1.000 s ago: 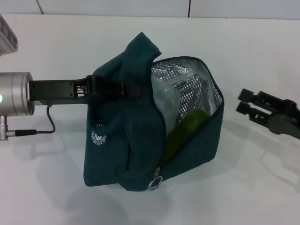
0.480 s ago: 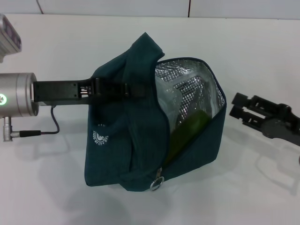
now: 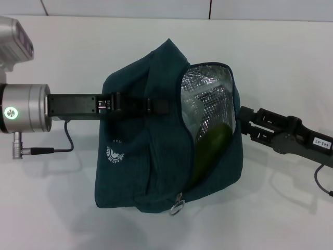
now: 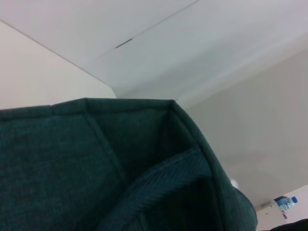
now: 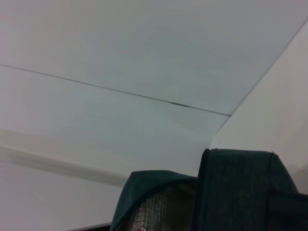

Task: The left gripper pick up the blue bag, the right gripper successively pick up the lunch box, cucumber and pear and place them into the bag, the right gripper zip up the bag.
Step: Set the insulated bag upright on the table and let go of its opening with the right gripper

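The blue bag (image 3: 140, 151) is clamped at its top by the left gripper (image 3: 156, 105). The cucumber (image 3: 210, 148) is seen inside. At 3 o'clock, the right gripper (image 3: 244, 124) is held slightly parted, empty, against the bag's side.

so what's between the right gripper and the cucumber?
Only the blue bag side wall, per head view: right gripper meets it outside, cucumber lies inside.

Head overview above; both wrist close-ups sharing blue bag (image 3: 156, 151).

Cucumber (image 3: 210, 148) inside blue bag (image 3: 140, 156), between left gripper (image 3: 156, 105) and right gripper (image 3: 244, 125).
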Controlling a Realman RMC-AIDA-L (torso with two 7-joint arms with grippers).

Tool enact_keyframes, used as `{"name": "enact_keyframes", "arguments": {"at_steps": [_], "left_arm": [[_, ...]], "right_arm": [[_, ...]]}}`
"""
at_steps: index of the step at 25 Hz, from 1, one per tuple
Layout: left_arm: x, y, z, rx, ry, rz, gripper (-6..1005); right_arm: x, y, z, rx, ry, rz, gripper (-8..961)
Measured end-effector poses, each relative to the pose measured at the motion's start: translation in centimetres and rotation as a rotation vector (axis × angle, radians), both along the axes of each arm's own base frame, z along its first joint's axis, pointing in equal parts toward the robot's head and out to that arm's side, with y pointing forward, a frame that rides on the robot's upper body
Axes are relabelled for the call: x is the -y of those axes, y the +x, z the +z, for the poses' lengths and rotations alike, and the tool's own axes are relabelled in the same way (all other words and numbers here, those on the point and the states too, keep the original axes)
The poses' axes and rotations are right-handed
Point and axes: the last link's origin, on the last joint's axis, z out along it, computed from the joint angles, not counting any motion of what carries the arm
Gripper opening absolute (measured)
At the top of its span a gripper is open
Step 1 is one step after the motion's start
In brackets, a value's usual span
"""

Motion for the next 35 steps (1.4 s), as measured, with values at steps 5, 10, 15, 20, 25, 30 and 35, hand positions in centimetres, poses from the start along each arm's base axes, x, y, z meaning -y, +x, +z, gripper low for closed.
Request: {"name": "enact_keyframes", "arguments": {"at_steps": [5,10,15,20,25,30,35], "left_arm": [[0.0,0.0,-0.1,-0.005,-0.002,0.0,81],[0.0,0.0,-0.1,-0.001,-0.002,-0.001,82],[0.1,0.1,0.0,0.004,-0.004,-0.005,82],[0.3,0.2,0.0,0.013,-0.016,-0.017,82],[0.4,0.3,0.0,0.018,-0.022,-0.023,83],[0.6,0.4,0.1,0.025,-0.032,-0.032,83],[0.8,0.5,0.1,0.034,-0.043,-0.041,84]], "right_arm": [[0.0,0.2,-0.1,0.006,-0.009,-0.012,605],[0.1,0.8,-0.2,0.025,-0.01,-0.045,605],[0.1,0.9,-0.2,0.027,-0.011,-0.049,611],[-0.1,0.9,-0.4,0.034,-0.009,-0.052,616],[-0.3,0.6,-0.6,0.038,-0.005,-0.044,621],[-0.9,-0.2,-0.9,0.038,-0.005,-0.025,621],[-1.3,-0.8,-1.1,0.043,-0.009,-0.004,620]]}}
